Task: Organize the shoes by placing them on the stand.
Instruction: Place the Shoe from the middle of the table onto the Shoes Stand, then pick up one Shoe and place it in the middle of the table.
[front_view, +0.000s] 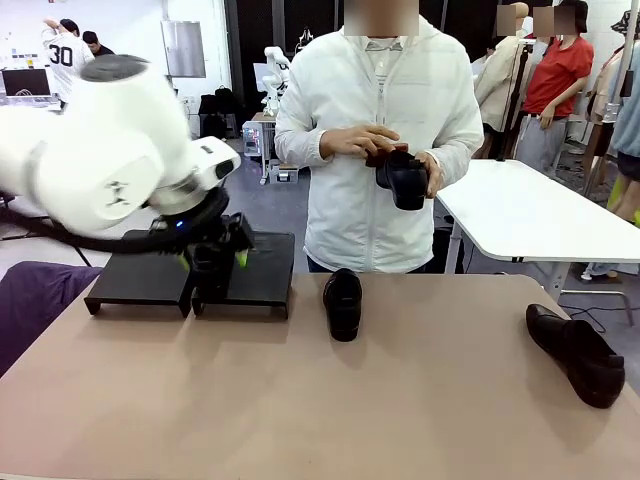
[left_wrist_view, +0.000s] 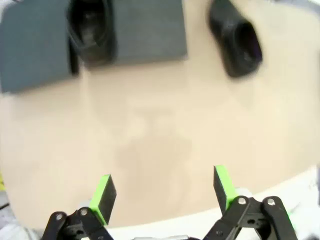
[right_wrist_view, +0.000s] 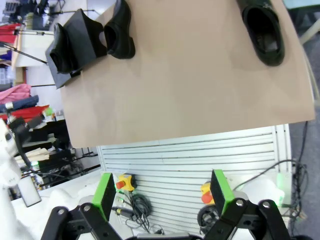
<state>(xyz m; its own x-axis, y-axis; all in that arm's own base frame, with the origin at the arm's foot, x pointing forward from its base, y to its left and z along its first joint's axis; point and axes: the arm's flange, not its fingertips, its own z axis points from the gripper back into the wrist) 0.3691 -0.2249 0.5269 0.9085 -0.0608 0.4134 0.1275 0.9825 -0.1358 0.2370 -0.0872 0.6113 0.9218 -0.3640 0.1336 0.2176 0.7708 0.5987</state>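
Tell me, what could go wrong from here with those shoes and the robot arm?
The open left end effector hangs close to the placed shoe, which sits on the stand beside the seam between its platforms; moving off could knock it askew. The rightmost shoe lies near the edge of the table; a clumsy grasp might push it off. The person's hands hold a fourth shoe; passing it over while an arm moves could mean a bump.
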